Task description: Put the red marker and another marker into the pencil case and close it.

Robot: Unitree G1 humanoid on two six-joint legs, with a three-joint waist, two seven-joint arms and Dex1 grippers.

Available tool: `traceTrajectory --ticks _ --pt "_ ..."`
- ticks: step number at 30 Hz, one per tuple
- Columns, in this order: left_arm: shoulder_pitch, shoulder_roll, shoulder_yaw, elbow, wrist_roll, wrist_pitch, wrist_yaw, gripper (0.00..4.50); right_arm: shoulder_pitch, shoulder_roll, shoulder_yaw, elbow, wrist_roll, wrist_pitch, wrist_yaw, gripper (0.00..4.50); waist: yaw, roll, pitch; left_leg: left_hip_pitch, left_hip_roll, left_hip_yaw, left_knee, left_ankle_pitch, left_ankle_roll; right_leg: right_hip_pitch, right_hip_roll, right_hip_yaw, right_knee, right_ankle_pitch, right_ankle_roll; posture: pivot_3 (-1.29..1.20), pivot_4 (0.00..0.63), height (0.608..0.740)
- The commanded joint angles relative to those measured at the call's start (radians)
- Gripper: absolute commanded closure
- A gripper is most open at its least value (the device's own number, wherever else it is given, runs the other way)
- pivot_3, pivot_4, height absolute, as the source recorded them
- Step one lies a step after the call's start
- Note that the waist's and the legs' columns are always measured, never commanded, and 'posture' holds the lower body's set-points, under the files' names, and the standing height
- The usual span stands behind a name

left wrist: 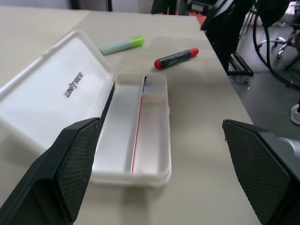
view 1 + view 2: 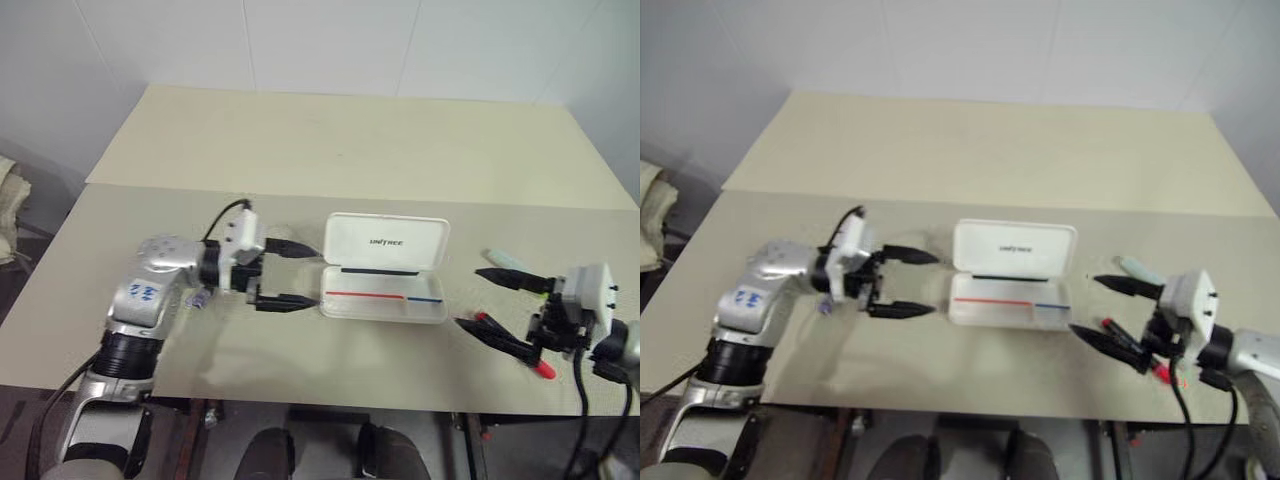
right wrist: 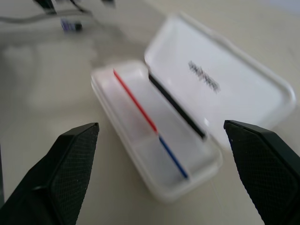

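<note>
The white pencil case [image 2: 385,243] lies open in the middle of the table, its lid laid back and its tray [image 1: 140,140] holding nothing. To its left, my left gripper [image 2: 315,276] is open and points at the case without touching it. My right gripper [image 2: 470,297] is open to the right of the case, fingers aimed at it. The red marker [image 1: 176,57] lies on the table right of the case, partly under my right gripper's lower finger [image 2: 495,335]. The mint-green marker [image 2: 505,260] lies just beyond the upper finger.
A small purple object [image 2: 200,298] sits on the table beside my left forearm. The table's front edge [image 2: 330,405] runs close below both grippers. Behind the case the tabletop stretches to the wall.
</note>
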Motion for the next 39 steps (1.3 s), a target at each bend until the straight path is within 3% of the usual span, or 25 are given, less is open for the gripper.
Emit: traceTrajectory --ticks 1,11,22,25,34,39 --pt "0.017 0.048 0.073 0.050 -0.032 -0.094 -0.044 0.06 0.025 -0.041 -0.063 0.104 -0.032 -0.033 0.055 0.00 0.003 0.000 0.000 0.000 0.000 0.000 0.000 0.000 0.000 0.000 0.000 0.000 0.000 0.000 0.000 0.00 0.150 0.740" --pt "0.021 0.082 0.135 0.094 -0.048 -0.146 -0.014 0.06 0.005 -0.037 -0.012 0.386 -0.124 -0.091 0.090 0.00 -0.004 0.000 0.000 0.000 0.000 0.000 0.000 0.000 0.000 0.000 0.000 0.000 0.000 0.000 0.000 0.00 0.150 0.740" --pt "0.028 0.131 0.149 0.064 -0.095 -0.088 -0.013 0.06 -0.057 0.082 0.078 0.523 -0.204 -0.140 -0.004 0.00 -0.024 -0.001 -0.001 0.002 0.000 0.001 0.000 0.000 0.000 0.001 0.000 0.001 0.001 0.000 0.000 0.00 0.150 0.740" --pt "0.010 0.133 0.147 0.083 -0.084 -0.103 -0.009 0.00 -0.071 0.098 0.085 0.535 -0.206 -0.151 -0.018 0.63 -0.026 -0.002 -0.001 0.002 0.001 0.001 0.000 0.000 -0.001 0.001 0.000 0.001 0.001 0.000 0.000 0.00 0.150 0.740" --pt "-0.009 0.123 0.129 0.103 -0.072 -0.146 -0.003 0.00 -0.081 0.110 0.095 0.491 -0.201 -0.183 -0.024 3.84 -0.026 -0.002 -0.001 0.002 0.001 0.001 -0.001 0.001 -0.002 0.000 0.001 0.001 0.001 0.000 0.000 0.00 0.150 0.740" --pt "-0.007 0.116 0.122 0.112 -0.062 -0.167 -0.001 0.00 -0.113 0.083 0.113 0.415 -0.203 -0.202 -0.005 3.90 -0.025 -0.001 -0.001 0.002 0.001 0.001 -0.001 0.001 -0.002 0.000 0.001 0.001 0.001 0.000 0.000 0.00 0.150 0.740"
